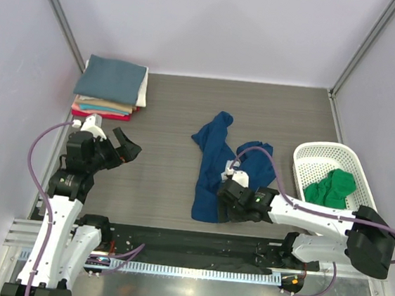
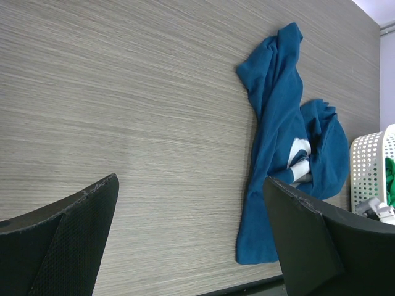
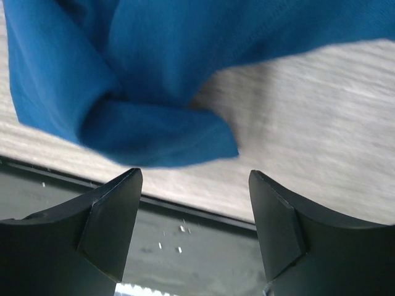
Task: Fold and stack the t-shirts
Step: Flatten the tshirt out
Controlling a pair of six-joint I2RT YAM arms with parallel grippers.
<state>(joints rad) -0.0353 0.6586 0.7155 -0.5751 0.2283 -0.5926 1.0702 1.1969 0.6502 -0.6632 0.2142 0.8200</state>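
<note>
A navy blue t-shirt (image 1: 213,171) lies crumpled in a long strip mid-table, a bit of white print (image 2: 299,161) showing. My right gripper (image 1: 224,202) hovers low over its near end, open. In the right wrist view the shirt's hem corner (image 3: 160,139) lies just beyond the gripper (image 3: 194,177), with nothing between the fingers. My left gripper (image 1: 125,147) is open and empty, raised over bare table to the shirt's left. A bright green t-shirt (image 1: 331,188) sits bunched in the basket. Folded t-shirts (image 1: 110,89) are stacked at the back left, a slate-blue one on top.
The white mesh basket (image 1: 324,156) stands at the right, close to my right arm. A dark rail (image 1: 194,243) runs along the table's near edge, right under the right gripper. Walls enclose the table at the left, back and right.
</note>
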